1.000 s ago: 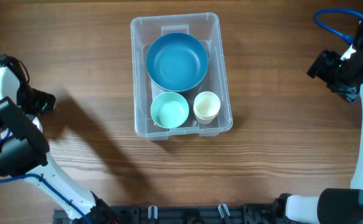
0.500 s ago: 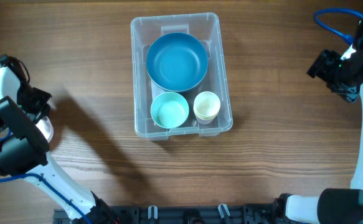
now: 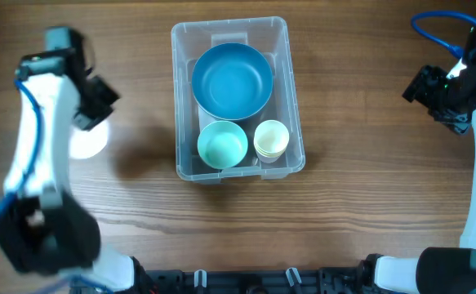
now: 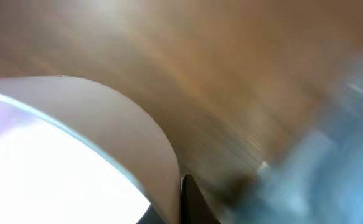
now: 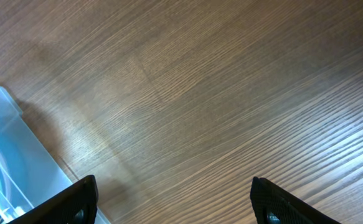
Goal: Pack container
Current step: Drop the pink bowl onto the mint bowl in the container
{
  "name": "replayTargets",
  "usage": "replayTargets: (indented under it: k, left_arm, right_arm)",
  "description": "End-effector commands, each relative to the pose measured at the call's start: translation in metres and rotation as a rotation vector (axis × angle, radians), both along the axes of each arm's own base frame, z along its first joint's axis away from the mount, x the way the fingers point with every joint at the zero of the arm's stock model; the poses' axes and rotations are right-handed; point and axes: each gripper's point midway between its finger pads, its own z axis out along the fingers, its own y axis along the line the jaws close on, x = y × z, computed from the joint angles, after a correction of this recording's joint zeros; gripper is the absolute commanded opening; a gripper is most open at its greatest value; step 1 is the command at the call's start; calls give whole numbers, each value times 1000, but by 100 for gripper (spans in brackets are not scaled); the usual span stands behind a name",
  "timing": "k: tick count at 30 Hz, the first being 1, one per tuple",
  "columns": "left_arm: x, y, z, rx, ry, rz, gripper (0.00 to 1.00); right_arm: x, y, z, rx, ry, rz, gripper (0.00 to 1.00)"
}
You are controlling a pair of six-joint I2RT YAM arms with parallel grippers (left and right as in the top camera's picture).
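Container [image 3: 229, 34] sits at the middle of the bench [image 3: 368, 212], a clear plastic bin with a rounded rim, well apart from both arms. It looks close to full: a big blue bowl [image 3: 232, 79] takes the far half, and a mint bowl [image 3: 222, 144] and a cream cup [image 3: 271, 140] stand side by side in the near half, leaving almost no bare floor. The left tool [image 3: 89, 122], blurred in both its views, appears clenched on the rim of a white bowl [image 3: 86, 143], off to the left of the bin. The likely trouble is fit. Brought in low, the white bowl could strike the thin left wall and shove the light bin; let go off-centre, it could perch on a rim or tip the cream cup. Nesting it in the blue bowl looks safest. The right tool [image 5: 176, 202] hangs released, with only wood between its fingers.
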Motion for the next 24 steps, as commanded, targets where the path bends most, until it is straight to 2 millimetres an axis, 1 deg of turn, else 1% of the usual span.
replayTargets:
  k: [1, 2, 4, 5, 6, 7, 9, 10, 11, 12, 13, 14, 16, 19, 22, 23, 24]
  left_arm:
    - [-4, -80, 65, -36, -183, -184, 4]
    - [-7, -100, 75, -49, -206, -224, 4]
    - [-14, -145, 85, -74, -234, -313, 4]
    - [-17, -164, 84, -76, -242, -347, 4]
    - [-20, -177, 82, -72, -241, -371, 4]
    - [-24, -194, 78, -73, -237, -407, 4]
    - [-28, -218, 69, -73, -218, -464, 4]
    - [-31, -226, 61, -72, -197, -470, 4]
    - [-34, -240, 44, -60, -152, -504, 4]
    - [-34, -248, 27, -45, -108, -522, 4]
    - [-34, -251, 17, -35, -81, -529, 4]
    - [-34, -252, 10, -29, -64, -531, 4]
    - [-32, -255, -10, -15, -13, -533, 4]
    - [-33, -259, -30, -17, 45, -539, 4]
    - [-33, -259, -37, -12, 63, -542, 4]
    - [-33, -259, -37, -12, 62, -542, 7]
    - [-33, -260, -37, -14, 60, -542, 15]
  right_arm:
    - [2, 0, -6, 3, 16, 9, 80]
    - [2, 0, -6, 3, 17, 9, 80]
    - [1, 0, -6, 3, 18, 9, 80]
    - [1, 0, -6, 4, 20, 9, 80]
    - [1, 0, -6, 4, 20, 9, 80]
    - [1, 0, -6, 4, 20, 9, 80]
    - [1, 0, -6, 7, 20, 10, 80]
    - [1, 0, -6, 7, 20, 10, 80]
    - [0, 1, -6, 8, 22, 11, 80]
    - [0, 1, -6, 8, 23, 11, 80]
    - [0, 1, -6, 8, 23, 11, 80]
    - [0, 1, -6, 8, 22, 11, 80]
    - [0, 1, -6, 8, 23, 10, 80]
    - [0, 1, -7, 8, 23, 10, 80]
    - [0, 1, -7, 8, 23, 10, 80]
    - [0, 1, -7, 7, 23, 11, 80]
    - [0, 1, -7, 8, 23, 10, 80]
